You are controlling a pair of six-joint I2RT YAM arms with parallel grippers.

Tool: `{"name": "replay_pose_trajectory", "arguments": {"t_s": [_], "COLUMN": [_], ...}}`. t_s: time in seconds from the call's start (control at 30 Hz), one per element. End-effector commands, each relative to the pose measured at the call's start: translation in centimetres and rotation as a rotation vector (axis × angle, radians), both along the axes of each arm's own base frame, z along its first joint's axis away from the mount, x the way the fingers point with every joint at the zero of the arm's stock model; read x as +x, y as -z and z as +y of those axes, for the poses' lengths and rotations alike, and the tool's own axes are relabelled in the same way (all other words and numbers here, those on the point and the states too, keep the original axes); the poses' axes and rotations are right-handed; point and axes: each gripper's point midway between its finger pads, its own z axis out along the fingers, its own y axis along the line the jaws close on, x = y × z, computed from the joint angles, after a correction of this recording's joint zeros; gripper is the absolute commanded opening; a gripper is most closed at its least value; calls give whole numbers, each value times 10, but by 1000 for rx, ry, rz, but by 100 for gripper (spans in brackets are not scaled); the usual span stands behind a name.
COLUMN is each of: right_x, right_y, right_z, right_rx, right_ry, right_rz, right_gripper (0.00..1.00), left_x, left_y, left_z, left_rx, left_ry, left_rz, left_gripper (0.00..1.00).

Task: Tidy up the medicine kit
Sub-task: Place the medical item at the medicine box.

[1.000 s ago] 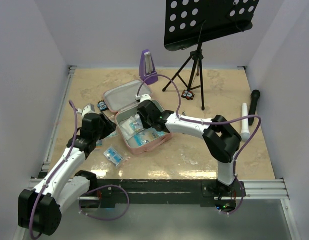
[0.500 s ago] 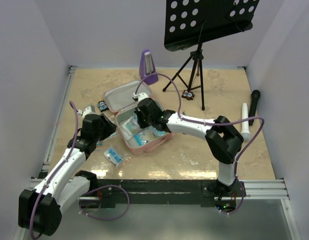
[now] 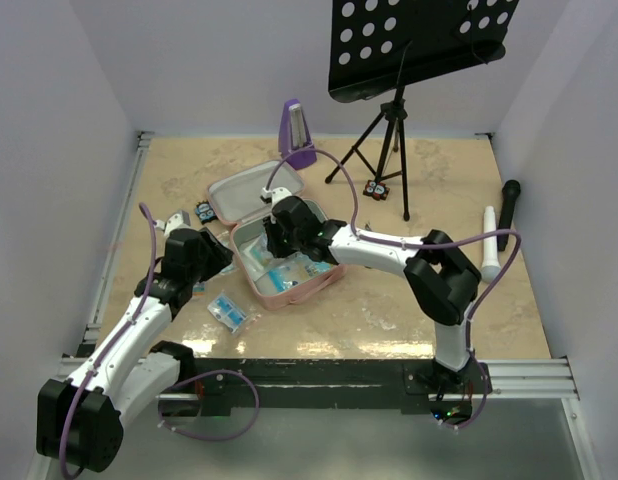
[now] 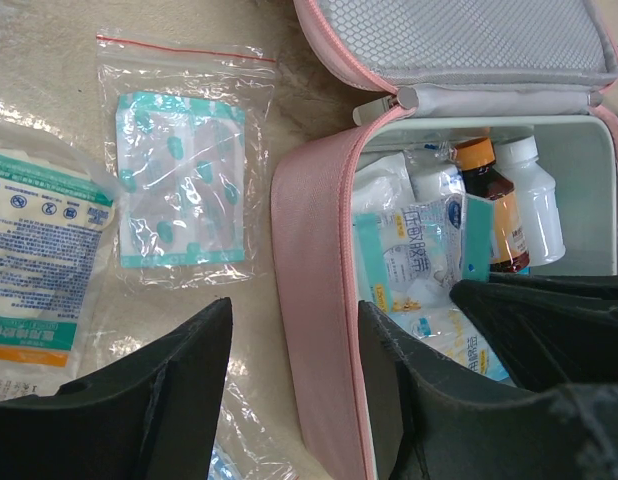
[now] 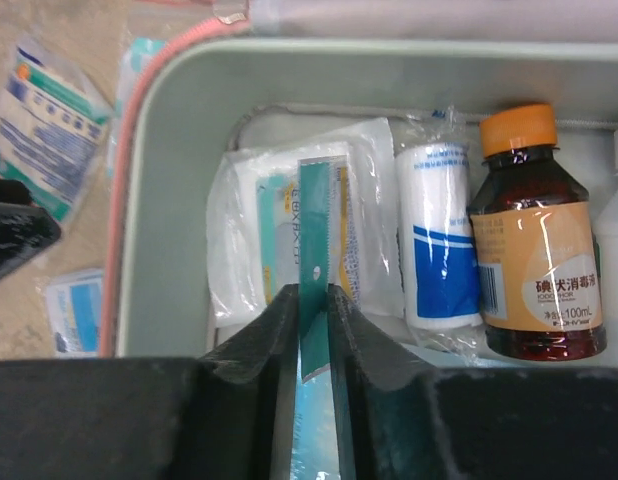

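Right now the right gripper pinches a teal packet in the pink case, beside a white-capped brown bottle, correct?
No. The right wrist view shows the brown bottle has an orange cap; the right gripper pinches the teal packet in the pink case.

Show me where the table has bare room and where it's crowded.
Bare: the back-left corner left of the purple pyramid metronome; the stretch between the black tripod stand and the black microphone; the near strip right of the pink soft zip case. Crowded: left of the case, among clear plastic packets and the left claw.
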Motion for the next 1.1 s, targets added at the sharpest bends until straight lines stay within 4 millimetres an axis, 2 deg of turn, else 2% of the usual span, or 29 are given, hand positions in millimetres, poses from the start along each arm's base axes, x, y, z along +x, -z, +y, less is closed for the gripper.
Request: {"name": "replay_pose_trajectory", "arguments": {"t_s": [0.0, 0.13, 0.2, 0.37, 0.47, 0.5, 0.53, 0.57, 0.63, 0.67, 0.77, 0.9, 1.07], "right_x": [3, 8, 6, 6, 4, 1, -1, -6, -12, -15, -25, -32, -32], "right_y": [-5, -20, -24, -51, -62, -62, -60, -53, -38, -31, -17, -7, 8], "right_z": [-4, -20, -21, -25, -31, -31, -31, -30, -29, -29, -29, -31, -28], "right_rx": [-24, -44, -39, 2, -6, -18, -29, -47, -87, -108, -147, -179, -205], "right_ry": [41, 91, 90, 120, 133, 128, 118, 97, 74, 66, 43, 25, 16], "right_rz": [-1, -53, -57, -100, -123, -130, -134, -129, -112, -104, -86, -73, -56], "right_gripper": [28, 44, 50, 57, 58, 57, 50, 38, 4, 0, 0, 0, 0], "left_x": [6, 13, 15, 14, 13, 13, 13, 12, 12, 11, 9, 7, 8], "left_y": [-8, -17, -21, -24, -24, -23, -23, -21, -20, -19, -18, -21, -24], "left_z": [-2, 2, 2, -1, -2, -2, -1, -2, -2, -3, -2, 1, 1], "left_rx": [-18, 21, 18, -15, -20, -20, -17, -20, -28, -31, -30, -25, -30], "left_ry": [5, 0, -2, -10, -4, -4, -7, -7, -9, -7, -10, -20, -26], "left_rz": [-31, -42, -51, -73, -70, -69, -66, -63, -63, -61, -56, -66, -73], "left_gripper": [57, 57, 57, 57, 57, 57, 57, 57, 57, 57, 57, 57, 57]}}
